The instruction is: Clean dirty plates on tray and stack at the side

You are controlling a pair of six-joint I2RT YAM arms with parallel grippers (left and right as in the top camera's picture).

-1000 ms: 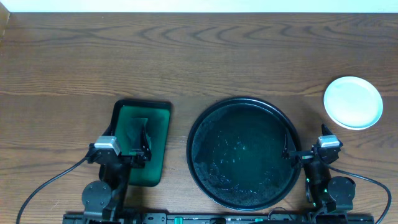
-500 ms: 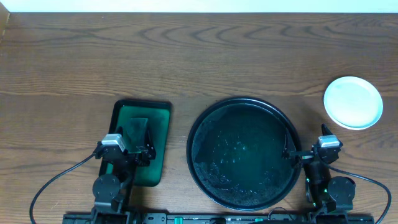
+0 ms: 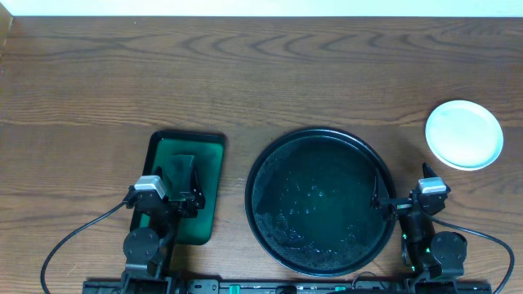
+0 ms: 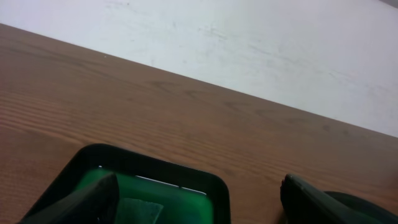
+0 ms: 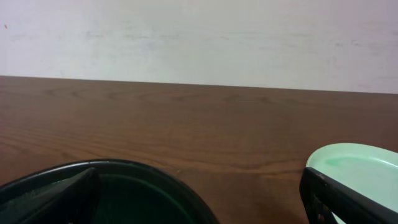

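Black round raised-rim tray (image 3: 319, 204) glistens wet; white round plate (image 3: 464, 134) sits on the wood tabletop (image 3: 245, 73) well right. Green rectangular tray (image 3: 209, 159) holds dark cloth (image 3: 178, 167). Left gripper (image 3: 176, 174) and right gripper (image 3: 400, 173) jaws apart.

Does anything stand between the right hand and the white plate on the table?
Nothing visible does. Only wood tabletop lies between the right hand and the white plate; the black tray is on the hand's other side.

The round black tray (image 3: 319, 163) sits at the table's 6 o'clock edge, droplets speckling its floor. A white plate (image 3: 464, 134) rests on the tabletop (image 3: 245, 73) at the tray's 2 o'clock, well apart. A green rectangular tray (image 3: 209, 163) lies at 9 o'clock, beneath the left gripper (image 3: 175, 198).
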